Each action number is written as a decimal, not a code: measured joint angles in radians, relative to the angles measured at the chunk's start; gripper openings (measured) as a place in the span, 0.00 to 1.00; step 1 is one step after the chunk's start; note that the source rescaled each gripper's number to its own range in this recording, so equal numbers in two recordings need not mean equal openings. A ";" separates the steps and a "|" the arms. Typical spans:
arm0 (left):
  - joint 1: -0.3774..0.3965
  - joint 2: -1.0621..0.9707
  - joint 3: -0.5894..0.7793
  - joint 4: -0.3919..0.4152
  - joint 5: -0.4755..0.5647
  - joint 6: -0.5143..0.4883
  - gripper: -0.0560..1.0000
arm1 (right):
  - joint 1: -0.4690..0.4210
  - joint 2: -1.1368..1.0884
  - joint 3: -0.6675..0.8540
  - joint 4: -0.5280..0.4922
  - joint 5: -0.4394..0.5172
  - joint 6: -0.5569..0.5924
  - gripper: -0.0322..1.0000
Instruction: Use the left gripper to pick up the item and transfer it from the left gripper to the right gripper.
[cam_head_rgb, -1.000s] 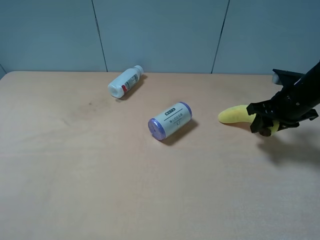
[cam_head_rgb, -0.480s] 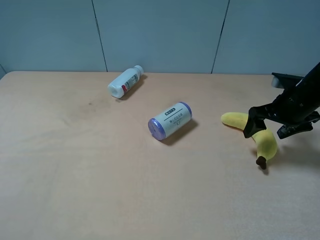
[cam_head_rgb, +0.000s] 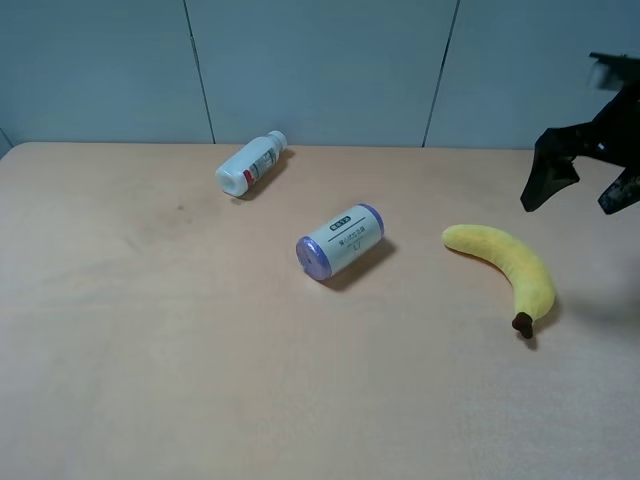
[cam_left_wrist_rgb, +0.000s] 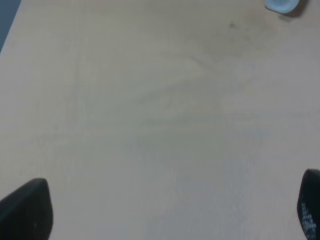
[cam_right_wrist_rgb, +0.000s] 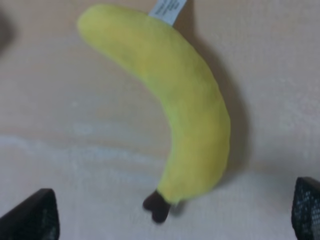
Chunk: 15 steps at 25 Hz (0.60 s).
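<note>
The yellow banana (cam_head_rgb: 506, 264) with a dark brown stem tip lies free on the table at the right. It fills the right wrist view (cam_right_wrist_rgb: 167, 102), with a white tag at its blunt end. My right gripper (cam_head_rgb: 582, 190) is open and empty, raised above and behind the banana; its fingertips (cam_right_wrist_rgb: 31, 220) show wide apart in the right wrist view. My left gripper is out of the exterior view. In the left wrist view its fingertips (cam_left_wrist_rgb: 26, 212) are wide apart over bare table, holding nothing.
A cream can with purple ends (cam_head_rgb: 340, 241) lies on its side mid-table. A white pill bottle (cam_head_rgb: 250, 165) lies at the back left; its base (cam_left_wrist_rgb: 281, 5) shows in the left wrist view. The tan table (cam_head_rgb: 150, 350) meets a grey-blue wall behind.
My right gripper let go of the banana, which dropped onto the table, then opened wide and rose up and back to the right. The can and bottle have not moved.
</note>
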 joint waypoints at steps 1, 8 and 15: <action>0.000 0.000 0.000 0.000 0.001 0.000 0.98 | 0.000 -0.020 -0.019 -0.001 0.026 0.002 0.99; 0.000 0.000 0.000 0.000 0.000 0.000 0.98 | 0.000 -0.204 -0.043 -0.001 0.152 0.018 0.99; 0.000 0.000 0.000 -0.001 0.000 0.000 0.98 | 0.000 -0.452 -0.024 -0.001 0.156 0.053 0.99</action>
